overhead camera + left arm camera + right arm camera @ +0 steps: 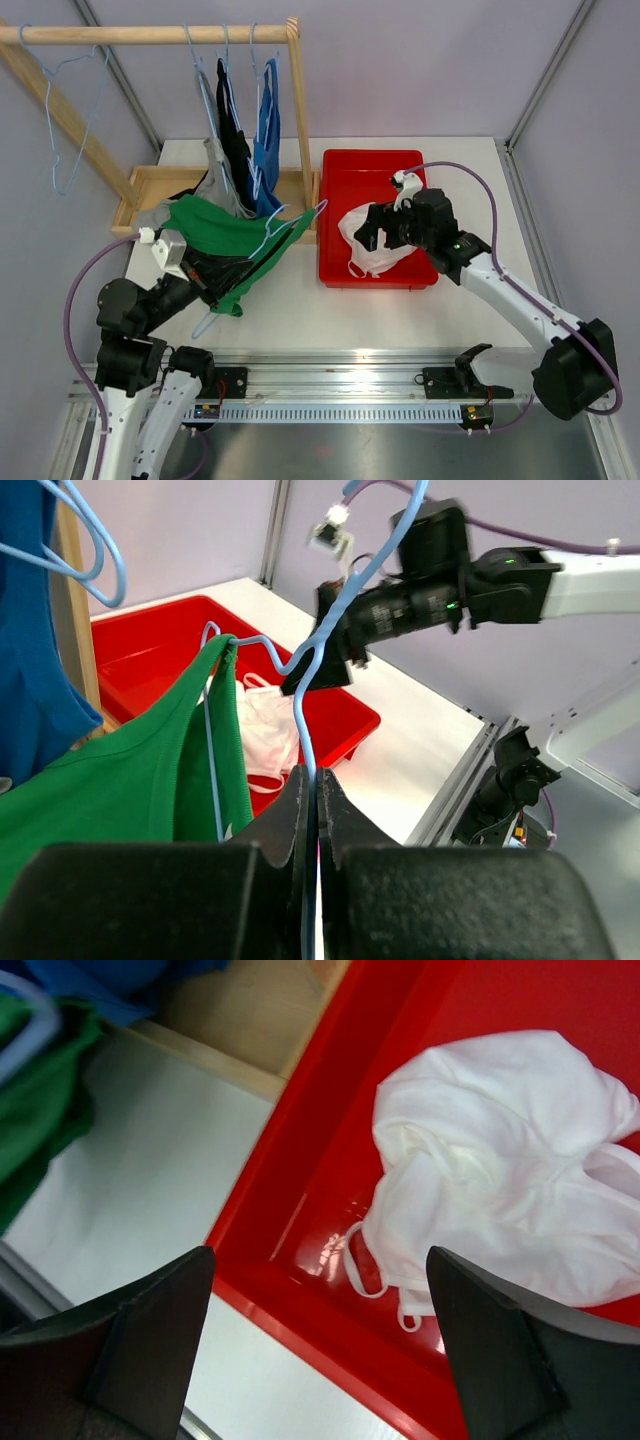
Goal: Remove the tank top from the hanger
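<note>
A green tank top hangs on a light blue wire hanger, held above the table left of the red bin. My left gripper is shut on the hanger's wire; the green tank top drapes to its left, one strap still over the hanger's shoulder. In the top view the left fingers show over the cloth. My right gripper hovers open over the near left corner of the red bin, with nothing between its fingers. Beneath the right gripper lies a white garment.
A wooden rack stands at the back left with grey, black and blue garments on hangers and one bare hanger. Its wooden base tray sits beside the bin. The red bin's rim runs under the right gripper.
</note>
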{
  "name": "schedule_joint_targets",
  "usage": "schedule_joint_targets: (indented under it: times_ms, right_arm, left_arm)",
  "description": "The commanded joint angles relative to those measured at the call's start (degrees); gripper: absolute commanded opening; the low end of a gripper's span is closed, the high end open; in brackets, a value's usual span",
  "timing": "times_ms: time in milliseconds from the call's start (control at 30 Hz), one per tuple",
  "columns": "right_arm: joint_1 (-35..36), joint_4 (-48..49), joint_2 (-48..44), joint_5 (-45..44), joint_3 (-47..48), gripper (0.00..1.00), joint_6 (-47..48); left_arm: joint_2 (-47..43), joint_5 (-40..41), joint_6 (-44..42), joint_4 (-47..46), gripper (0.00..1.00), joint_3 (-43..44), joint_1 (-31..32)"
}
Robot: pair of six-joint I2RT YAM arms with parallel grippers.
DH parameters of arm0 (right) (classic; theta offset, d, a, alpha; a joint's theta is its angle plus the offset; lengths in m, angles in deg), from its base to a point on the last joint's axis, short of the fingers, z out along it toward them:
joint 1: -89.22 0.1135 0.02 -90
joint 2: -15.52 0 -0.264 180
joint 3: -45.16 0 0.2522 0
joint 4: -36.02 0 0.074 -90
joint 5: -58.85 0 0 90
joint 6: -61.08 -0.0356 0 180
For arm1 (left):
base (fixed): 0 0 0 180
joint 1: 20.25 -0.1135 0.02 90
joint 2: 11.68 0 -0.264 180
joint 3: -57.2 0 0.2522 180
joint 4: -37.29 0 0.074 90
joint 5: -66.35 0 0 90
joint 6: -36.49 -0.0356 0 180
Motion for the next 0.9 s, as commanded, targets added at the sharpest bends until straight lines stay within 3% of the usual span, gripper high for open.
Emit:
schedule_joint_targets:
  times_ms: [0, 200, 400, 867]
  right_arm:
    - [0.29, 7.72, -6.70, 6.97, -1.29, 0.93, -3.36]
    - [6.61, 21.34, -13.47, 8.58, -5.60, 0.88, -9.52]
    - [16.10, 27.94, -7.78, 2.77, -3.49, 0.81, -9.62]
    - [18.40, 34.71, 3.39, 1.18, 1.17, 0.75, -9.18]
  left_arm:
    - [1.62, 0.44, 0.00, -7.71, 0.00, -1.48, 0.18]
    - [2.50, 3.08, -2.02, -7.19, 0.00, -2.37, 0.18]
    - [2.77, 3.70, -2.73, -5.96, 0.00, -2.54, 0.18]
    - [2.59, 3.88, -2.65, -5.96, 0.00, -2.81, 0.18]
